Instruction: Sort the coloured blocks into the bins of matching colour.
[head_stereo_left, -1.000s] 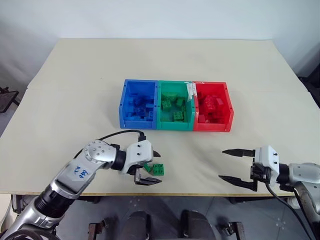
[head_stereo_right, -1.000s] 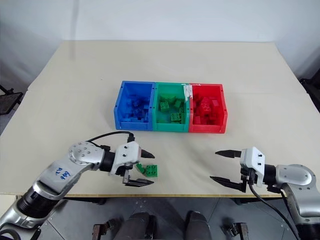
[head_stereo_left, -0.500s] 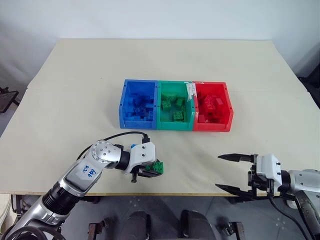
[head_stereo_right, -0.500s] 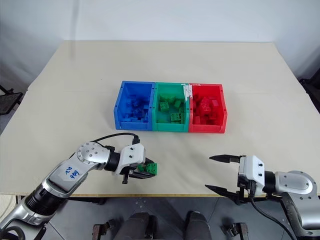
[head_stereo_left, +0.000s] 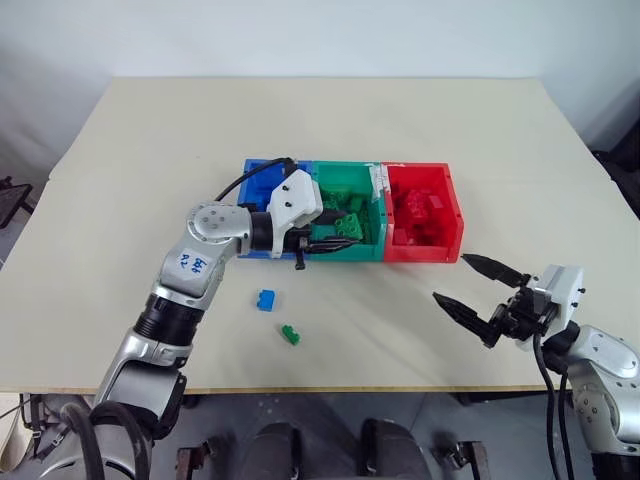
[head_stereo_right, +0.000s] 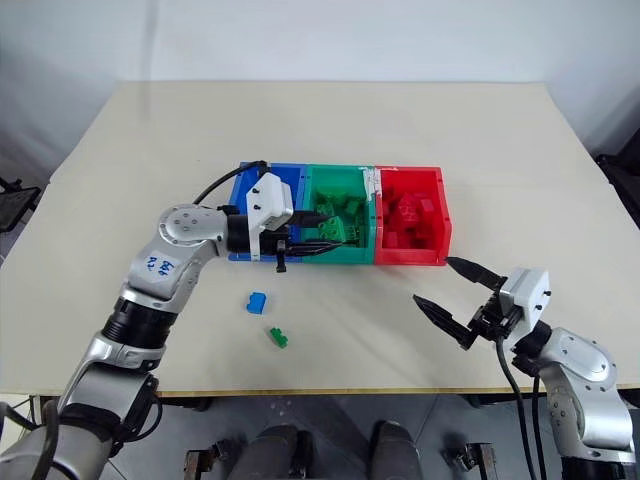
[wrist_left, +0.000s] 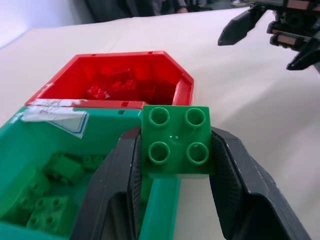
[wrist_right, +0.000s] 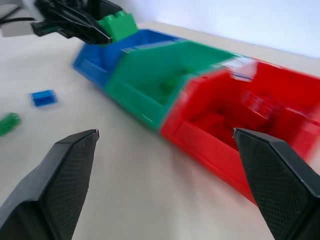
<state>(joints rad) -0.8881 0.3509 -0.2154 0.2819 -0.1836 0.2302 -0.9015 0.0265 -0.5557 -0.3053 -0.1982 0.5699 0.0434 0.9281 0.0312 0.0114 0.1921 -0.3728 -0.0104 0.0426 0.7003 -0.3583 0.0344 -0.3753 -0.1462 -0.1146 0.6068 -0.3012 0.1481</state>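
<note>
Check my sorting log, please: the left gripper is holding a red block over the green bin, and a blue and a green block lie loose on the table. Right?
One thing is wrong: the block in the left gripper is green, not red, as the left wrist view shows. It is over the green bin, and a blue block and a small green block lie loose on the table.

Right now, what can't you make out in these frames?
- Blue bin: in the head views the left gripper and its arm cover much of its inside, so its blocks can't be counted.
- Green bin: in the left wrist view the held green block and the fingers hide its near wall.
- Red bin: blurred in the right wrist view; block shapes unclear.
- Small green block on the table: too small to count studs.
</note>
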